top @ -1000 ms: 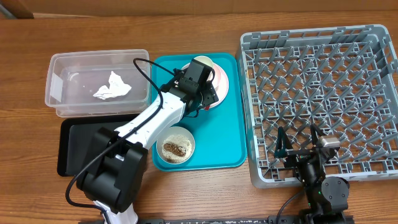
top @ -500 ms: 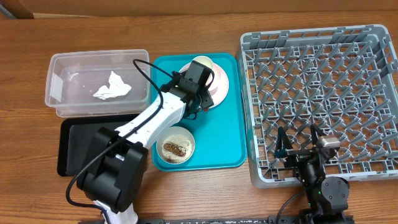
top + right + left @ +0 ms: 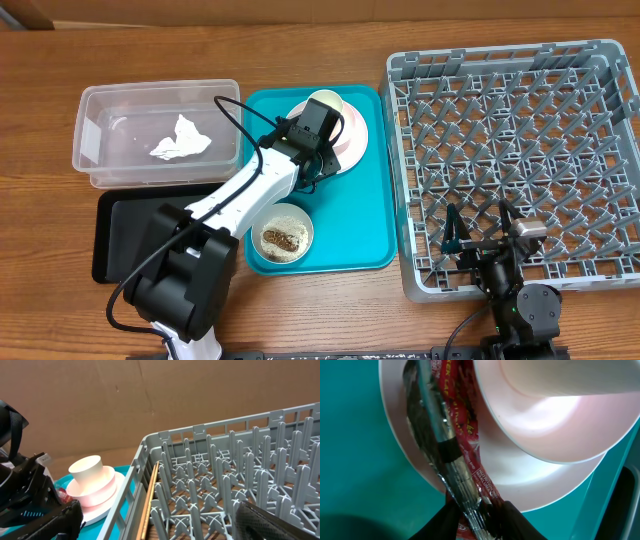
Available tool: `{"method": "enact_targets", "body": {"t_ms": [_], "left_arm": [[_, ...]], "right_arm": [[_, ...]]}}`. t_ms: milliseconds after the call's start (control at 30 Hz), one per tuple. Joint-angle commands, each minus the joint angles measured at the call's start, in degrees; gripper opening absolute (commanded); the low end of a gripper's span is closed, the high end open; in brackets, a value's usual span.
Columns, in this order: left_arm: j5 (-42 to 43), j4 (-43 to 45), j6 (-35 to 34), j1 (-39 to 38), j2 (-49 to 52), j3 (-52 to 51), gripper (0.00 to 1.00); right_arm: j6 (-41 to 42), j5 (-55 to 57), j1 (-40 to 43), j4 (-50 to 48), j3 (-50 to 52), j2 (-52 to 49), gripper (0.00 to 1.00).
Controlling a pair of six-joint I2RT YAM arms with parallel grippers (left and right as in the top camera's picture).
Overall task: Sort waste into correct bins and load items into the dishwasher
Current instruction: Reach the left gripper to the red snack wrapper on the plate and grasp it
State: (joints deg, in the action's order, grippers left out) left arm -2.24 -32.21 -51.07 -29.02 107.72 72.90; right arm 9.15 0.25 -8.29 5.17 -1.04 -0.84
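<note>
Since the earlier frame the left arm's wrist has shifted slightly toward the robot over the plate, while the right arm has not moved. On the wooden tabletop [image 3: 60,60], the large grey dish rack [image 3: 520,150] fills the right side; the right gripper [image 3: 478,235] hovers over its near edge with jaws wide apart. The teal tray [image 3: 350,230] lies just left of the rack. Further left stand the clear tub [image 3: 95,150], holding the crumpled white napkin [image 3: 180,140], and, nearer the robot, the black tray [image 3: 125,245]. On the teal tray rests the round pale-pink plate [image 3: 357,135], which carries the small pink bowl [image 3: 97,491] with the small pale cup [image 3: 327,102] on top. The grey-white bowl [image 3: 303,216], also on the teal tray, contains white rice [image 3: 290,218] and a brown lump [image 3: 283,240]. The left gripper [image 3: 477,522] is closing its jaws on the red snack wrapper [image 3: 465,435], which lies across the plate beside the pink bowl.
</note>
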Motion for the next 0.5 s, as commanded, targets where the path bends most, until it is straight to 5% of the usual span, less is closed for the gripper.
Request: {"method": "enact_targets", "body": {"t_ms": [0, 467], "left_arm": [[-1.16, -0.61, -0.07, 0.11, 0.96, 0.63, 0.29], [-1.4, -0.79, 5.27, 0.13, 0.96, 0.63, 0.05]], "right_arm": [[0.09, 0.13, -0.04, -0.37, 0.59, 0.68, 1.0], [0.09, 0.13, -0.04, -0.37, 0.59, 0.68, 1.0]]}}
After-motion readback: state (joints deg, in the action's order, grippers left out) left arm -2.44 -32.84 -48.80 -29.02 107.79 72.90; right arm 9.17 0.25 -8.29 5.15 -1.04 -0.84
